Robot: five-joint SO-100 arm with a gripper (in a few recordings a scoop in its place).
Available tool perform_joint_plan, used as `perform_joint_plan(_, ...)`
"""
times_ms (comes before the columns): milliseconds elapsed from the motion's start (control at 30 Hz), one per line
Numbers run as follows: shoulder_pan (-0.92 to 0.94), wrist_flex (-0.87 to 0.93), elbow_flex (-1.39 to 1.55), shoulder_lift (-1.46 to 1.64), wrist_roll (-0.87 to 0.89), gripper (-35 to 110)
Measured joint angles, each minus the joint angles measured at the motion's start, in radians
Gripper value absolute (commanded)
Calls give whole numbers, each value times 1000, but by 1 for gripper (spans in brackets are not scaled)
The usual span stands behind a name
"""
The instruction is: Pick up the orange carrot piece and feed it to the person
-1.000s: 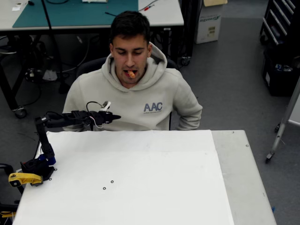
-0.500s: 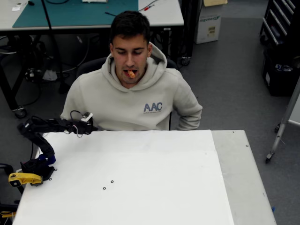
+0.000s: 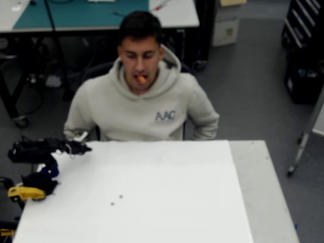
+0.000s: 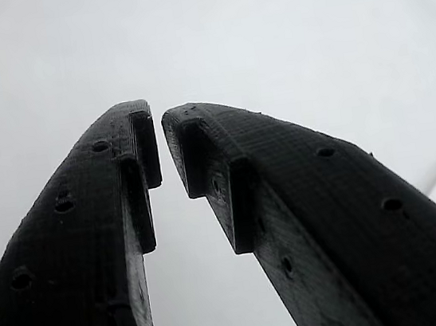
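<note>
In the wrist view we see our gripper [image 4: 160,138] nearly closed, a thin gap between the black fingertips, holding nothing above the white table [image 4: 281,34]. The orange carrot piece [image 3: 142,79] sits in the person's [image 3: 142,101] mouth; the blur hides its long axis.

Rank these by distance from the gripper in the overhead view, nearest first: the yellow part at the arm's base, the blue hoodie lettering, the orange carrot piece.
From the gripper at the table's left edge:
1. Yellow part at the arm's base, lower left.
2. Orange carrot piece in the person's mouth, up right.
3. Blue hoodie lettering, to the right. Items 2 and 3 are close.
</note>
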Motion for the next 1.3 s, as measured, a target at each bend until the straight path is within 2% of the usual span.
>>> perform_joint_plan(367, -61, 545, 0, 394, 26, -2)
perform_joint_plan(467, -75, 620, 0, 483, 94, -2)
perform_joint_plan(700, -75, 664, 0, 578, 232, -2)
perform_joint_plan(1300, -84, 664, 0, 583, 221, -3)
